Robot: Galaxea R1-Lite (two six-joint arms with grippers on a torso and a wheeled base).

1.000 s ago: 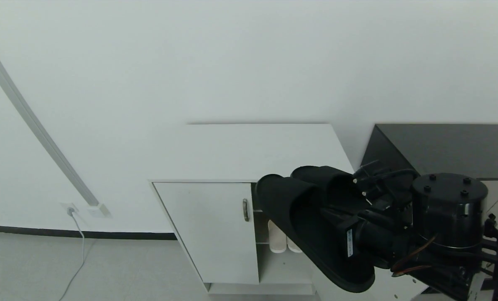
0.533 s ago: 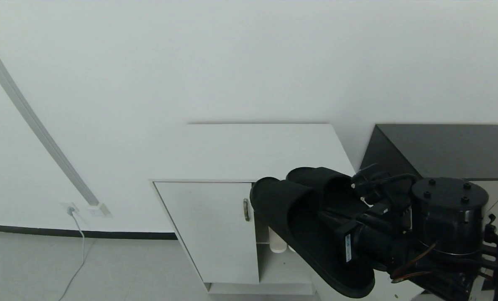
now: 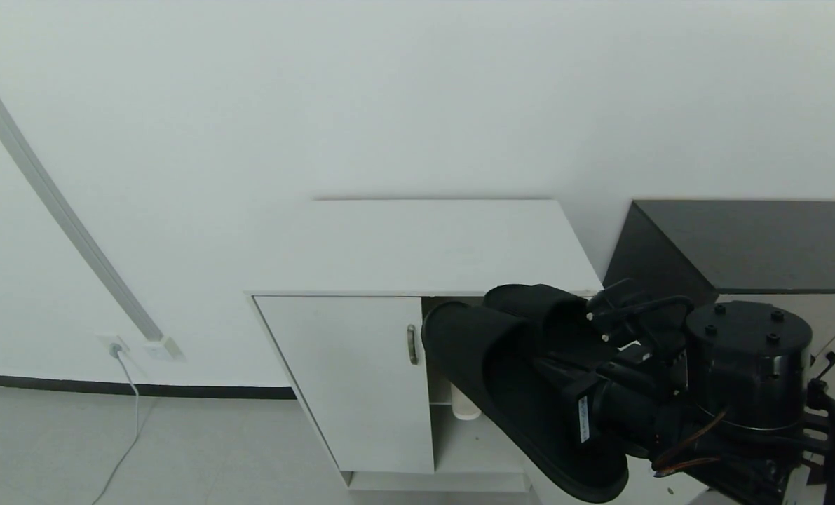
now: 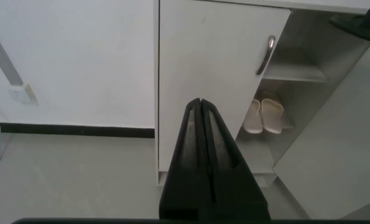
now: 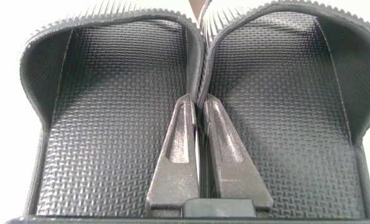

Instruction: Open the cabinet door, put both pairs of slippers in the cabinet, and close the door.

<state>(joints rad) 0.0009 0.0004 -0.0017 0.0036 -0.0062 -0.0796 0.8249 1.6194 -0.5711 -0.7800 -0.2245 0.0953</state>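
A: Right end effector (image 5: 199, 124)?

B: Clenched on the black slippers (image 3: 522, 379). It pinches the two inner side walls together, so both shoes hang from one grip. The toes point away from it, toward the cabinet (image 3: 431, 245).

A: And the other arm?

B: Left end effector (image 4: 201, 106) is closed on nothing, with its fingers pressed flat together. The shut door leaf (image 3: 347, 386) is straight ahead of it.

A: Where does the open bay sit from the loaded end effector?

B: Ahead of the toes and a little lower. The pale slippers (image 4: 263, 116) are already in there, side by side on the lower level, under the shelf (image 4: 295, 73).

A: So how should the placement go?

B: My read is to go in toes first and low, under that shelf. Aim for bare floor beside the pale pair and don't shove into them. The near shoe's toe is close to the edge of the shut door leaf, so bias away from it.

A: Risks?

B: The pinch only holds thin walls, so a bump at the opening could twist one shoe loose. Let the soles rest flat before releasing.
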